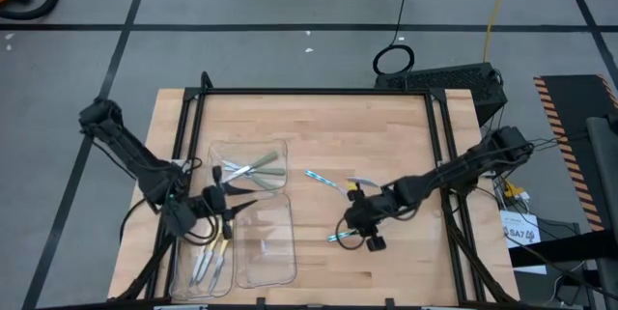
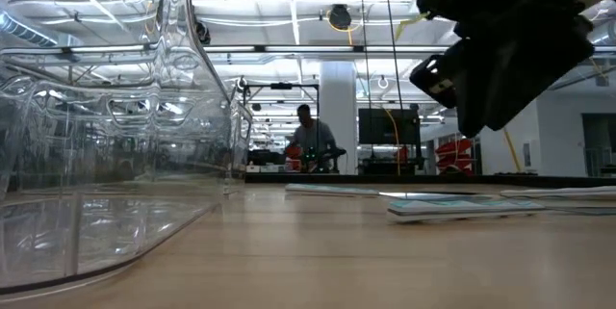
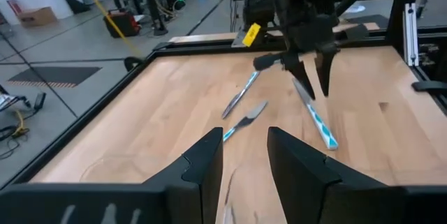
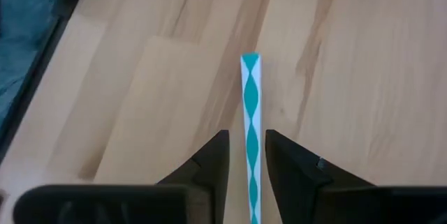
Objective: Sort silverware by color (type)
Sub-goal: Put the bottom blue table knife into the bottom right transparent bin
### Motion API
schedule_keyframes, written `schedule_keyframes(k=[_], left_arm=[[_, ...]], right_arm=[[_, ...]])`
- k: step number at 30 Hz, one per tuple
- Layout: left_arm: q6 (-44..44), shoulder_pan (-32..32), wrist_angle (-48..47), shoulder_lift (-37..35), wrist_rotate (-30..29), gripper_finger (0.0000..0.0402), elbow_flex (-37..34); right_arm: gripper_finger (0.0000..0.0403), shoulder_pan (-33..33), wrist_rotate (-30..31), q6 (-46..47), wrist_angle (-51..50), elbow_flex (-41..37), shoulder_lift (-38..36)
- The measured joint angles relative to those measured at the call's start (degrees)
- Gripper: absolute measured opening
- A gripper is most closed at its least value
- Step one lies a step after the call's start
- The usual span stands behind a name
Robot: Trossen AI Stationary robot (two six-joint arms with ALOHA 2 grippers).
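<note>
My right gripper hovers open over a light blue utensil that lies flat on the wood. Its fingers stand on either side of the patterned handle, clear of it and of the table. Two more blue utensils lie on the table farther back. My left gripper stands mostly closed over the clear trays, most likely with something between its fingers. Pale green utensils lie in the far tray. Yellow-handled ones lie in the near left tray.
Three clear trays stand at the table's left half, and the near right one shows no silverware. Black frame rails run along both sides of the table. A black device sits beyond the far right corner. A person stands far back in the room.
</note>
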Motion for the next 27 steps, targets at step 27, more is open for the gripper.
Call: schedule_keyframes(k=[27], left_arm=[[10.7,6.9,12.8,21.0,7.7,0.0122,14.3]], right_arm=[[0.0178,7.5,16.6,-1.3,7.8,-0.6,13.0]])
